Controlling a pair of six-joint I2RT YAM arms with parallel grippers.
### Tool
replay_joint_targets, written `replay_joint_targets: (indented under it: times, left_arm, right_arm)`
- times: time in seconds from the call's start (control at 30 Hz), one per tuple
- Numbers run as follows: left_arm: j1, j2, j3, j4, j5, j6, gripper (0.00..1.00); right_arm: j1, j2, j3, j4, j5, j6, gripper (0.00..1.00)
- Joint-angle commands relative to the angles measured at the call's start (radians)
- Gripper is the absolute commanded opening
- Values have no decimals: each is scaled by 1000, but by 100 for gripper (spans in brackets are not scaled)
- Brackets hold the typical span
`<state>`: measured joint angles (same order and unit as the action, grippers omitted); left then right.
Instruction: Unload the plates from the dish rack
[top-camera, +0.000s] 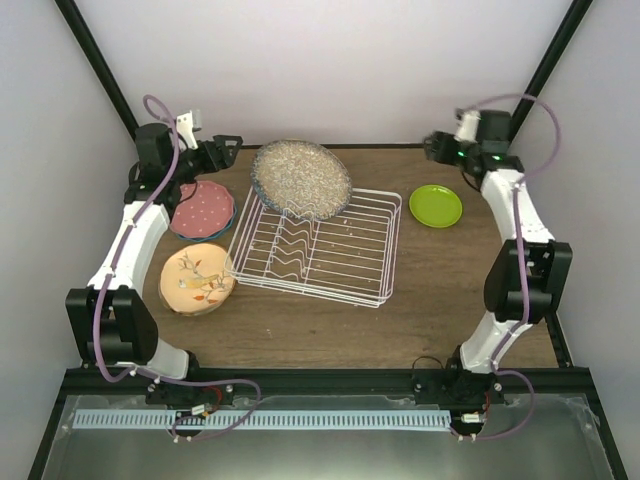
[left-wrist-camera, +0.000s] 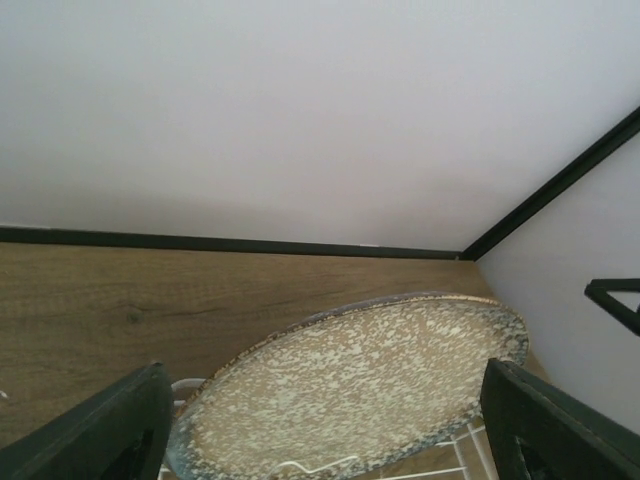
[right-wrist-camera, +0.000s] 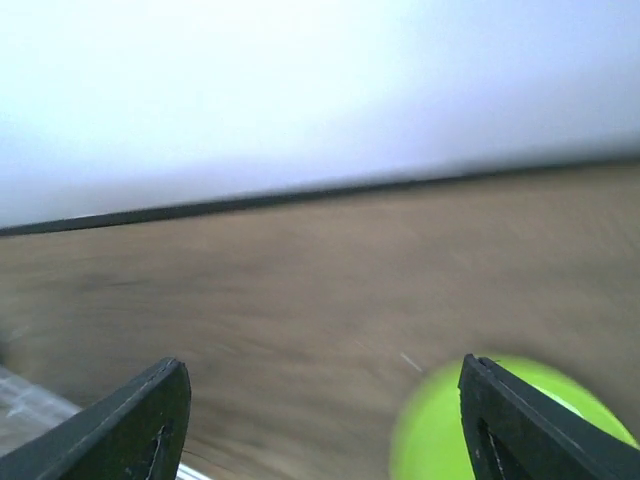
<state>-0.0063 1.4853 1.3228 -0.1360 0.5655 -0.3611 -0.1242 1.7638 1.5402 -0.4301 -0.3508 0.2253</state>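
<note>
The white wire dish rack (top-camera: 330, 262) sits mid-table. The large grey speckled plate (top-camera: 300, 178) leans in its back left corner, and also shows in the left wrist view (left-wrist-camera: 350, 385). My left gripper (top-camera: 224, 150) is open and empty just left of that plate; in its wrist view (left-wrist-camera: 322, 400) the jaws stand wide, with the plate ahead of them. My right gripper (top-camera: 436, 148) is open and empty above the back right of the table, behind the small lime green plate (top-camera: 435, 206). The lime plate shows blurred in the right wrist view (right-wrist-camera: 500, 425). The mint green plate is not visible.
The pink white-dotted plate (top-camera: 203, 208) lies on the table left of the rack with a blue rim under it. The cream floral plate (top-camera: 197, 279) lies nearer, front left. A black frame post (top-camera: 100, 60) stands behind each arm, and white walls close in the table.
</note>
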Motion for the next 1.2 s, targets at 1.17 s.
replay_joint_targets:
  times: [1.17]
  left_arm:
    - [14,-39,-23,-54,-16,47,100]
  right_arm:
    - [469,186,161,336,-395,-481,85]
